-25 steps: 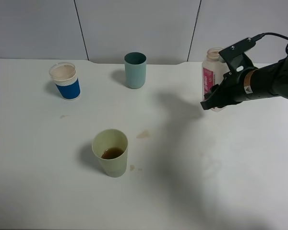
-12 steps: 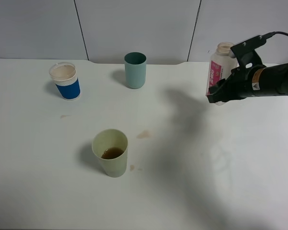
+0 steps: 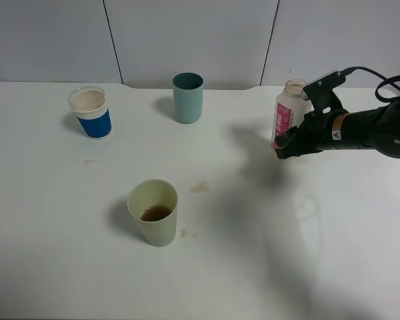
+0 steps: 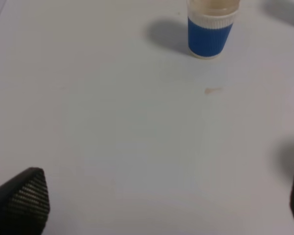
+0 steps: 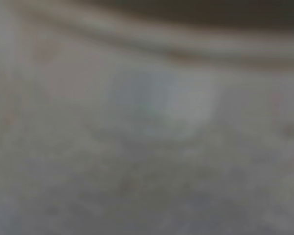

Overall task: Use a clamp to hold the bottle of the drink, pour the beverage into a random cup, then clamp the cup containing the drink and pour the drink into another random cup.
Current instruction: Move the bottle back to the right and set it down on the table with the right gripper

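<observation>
A teal cup (image 3: 187, 97) stands upright on the white table (image 3: 67, 267) — brown stains (image 3: 199, 187) nearby

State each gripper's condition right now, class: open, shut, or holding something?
Left gripper: open, holding nothing.
Right gripper: closed on the bottle.

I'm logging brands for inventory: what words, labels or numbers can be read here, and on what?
No text is readable.
Pink-and-white label on the bottle: print too small.
Small arm sticker: too small.
The blue-sleeved cup, teal cup, yellow-green cup: no print visible.
</observation>
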Available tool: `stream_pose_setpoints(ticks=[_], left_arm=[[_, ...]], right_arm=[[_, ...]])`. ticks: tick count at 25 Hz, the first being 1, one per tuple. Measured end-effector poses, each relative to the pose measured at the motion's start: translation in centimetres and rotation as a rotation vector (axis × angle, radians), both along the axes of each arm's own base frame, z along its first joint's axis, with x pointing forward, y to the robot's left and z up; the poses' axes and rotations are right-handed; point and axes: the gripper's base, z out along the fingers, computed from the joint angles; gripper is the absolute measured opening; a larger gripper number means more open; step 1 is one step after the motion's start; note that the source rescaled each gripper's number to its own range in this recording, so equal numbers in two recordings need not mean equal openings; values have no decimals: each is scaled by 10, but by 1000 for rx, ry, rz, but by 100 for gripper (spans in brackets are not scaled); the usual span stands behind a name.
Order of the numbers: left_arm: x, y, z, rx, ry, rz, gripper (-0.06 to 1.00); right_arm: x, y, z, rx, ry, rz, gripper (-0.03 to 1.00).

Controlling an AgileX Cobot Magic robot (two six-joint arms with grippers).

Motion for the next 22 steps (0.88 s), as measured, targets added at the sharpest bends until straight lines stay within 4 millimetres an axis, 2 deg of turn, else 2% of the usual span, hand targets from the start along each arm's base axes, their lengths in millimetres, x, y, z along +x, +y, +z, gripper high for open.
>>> stream_pose_setpoints(ticks=[14, 22], left_arm=[[0, 0, 0, 0, 0, 0, 100], [0, 0, 0, 0, 0, 0, 100]], right_arm=[[7, 1, -22, 10, -42, -2, 0], [7, 1, -23, 17, -50, -2, 0]])
